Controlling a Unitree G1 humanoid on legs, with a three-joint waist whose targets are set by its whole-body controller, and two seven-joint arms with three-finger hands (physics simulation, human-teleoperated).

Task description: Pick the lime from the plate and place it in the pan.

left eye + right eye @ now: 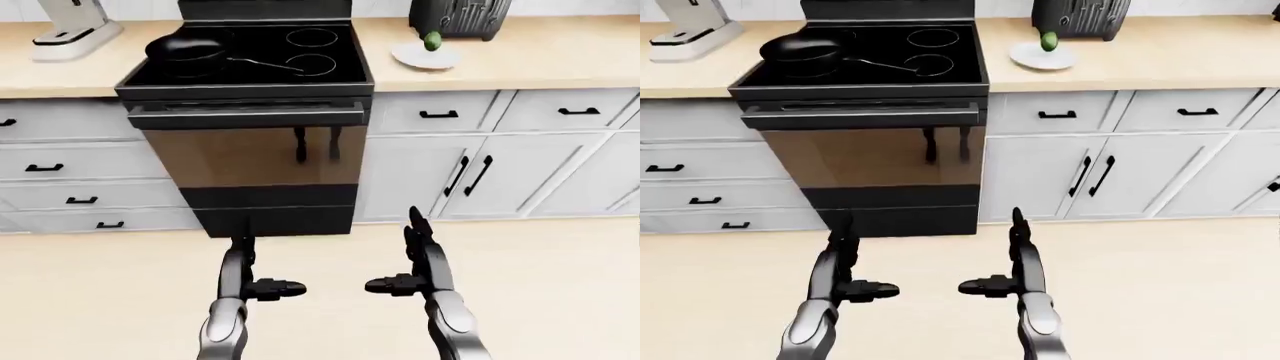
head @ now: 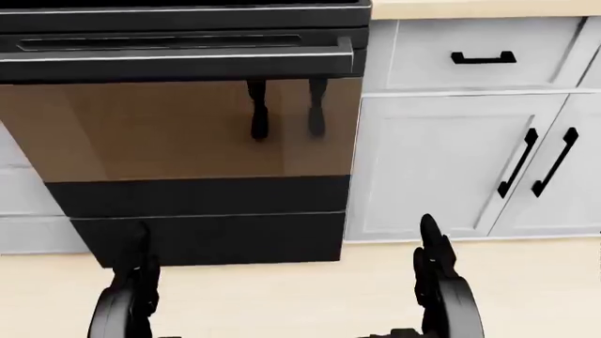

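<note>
1. In the left-eye view, the lime is sitting on the white plate, which is resting on the desk just to the right of the black stove. The pan is standing on the stove's upper-left burner, its handle pointing right. A dark appliance is standing just behind the plate, and a white mixer is showing at the top left.

2. Also in this view, the left robot hand and the right robot hand are hanging low over the floor, well apart from the desk. Both are spread wide, fingers pointing up and thumbs turned inward, and holding nothing.

3. In the head view, the camera is looking lower: the oven door and the white cabinet doors are filling it, with only the tops of both hands at the bottom edge. Lime, plate and pan are not showing here.

4. In the right-eye view, the scene is reading nearly the same, the lime showing at the top, right of the stove.

5. Judging the step: the robot is standing off, so the approach is in hand and the grasp is not yet begun. The next move is calling for walking closer and rightward, then raising the right robot hand up to the plate so its fingers can close round the lime.
</note>
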